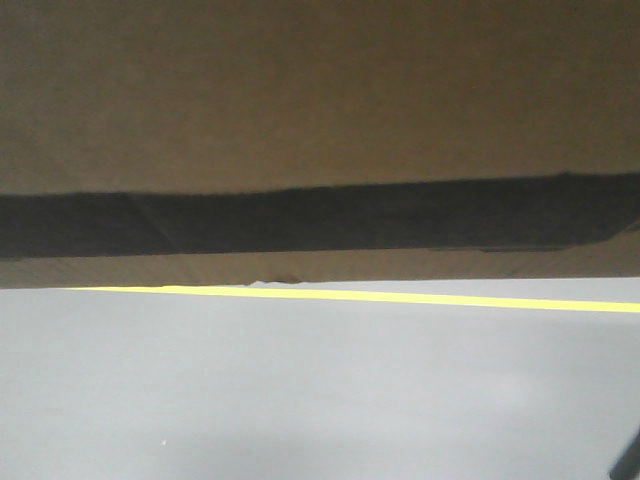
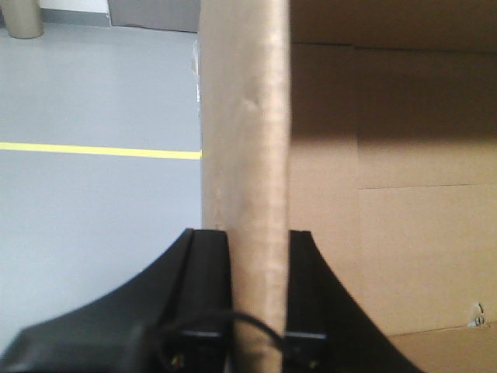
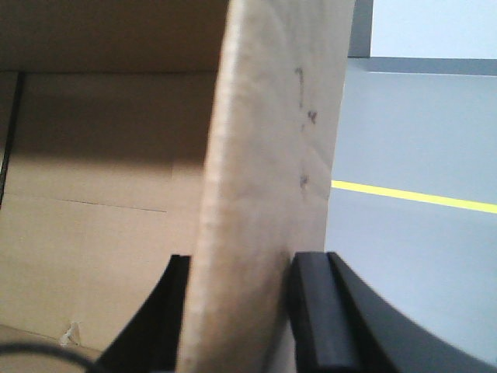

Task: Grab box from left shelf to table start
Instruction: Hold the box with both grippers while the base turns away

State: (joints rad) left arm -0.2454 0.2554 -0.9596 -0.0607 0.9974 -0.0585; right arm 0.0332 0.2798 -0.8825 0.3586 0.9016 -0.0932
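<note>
The brown cardboard box (image 1: 320,90) fills the top of the front view, with a black band across its lower part. My left gripper (image 2: 258,245) is shut on the box's left wall (image 2: 248,140), one black finger (image 2: 210,272) outside it and the other inside the box. In the right wrist view my right gripper (image 3: 241,268) is shut on the box's right wall (image 3: 272,155), its thicker finger (image 3: 318,311) on the outer side. The box's bare inside (image 2: 404,194) shows in both wrist views. The left shelf and the table are out of view.
Grey floor (image 1: 320,390) lies below the box, crossed by a yellow line (image 1: 400,297). The same line shows to the left of the box (image 2: 93,150) and to its right (image 3: 419,196). A tan cylinder (image 2: 23,19) stands far off on the floor.
</note>
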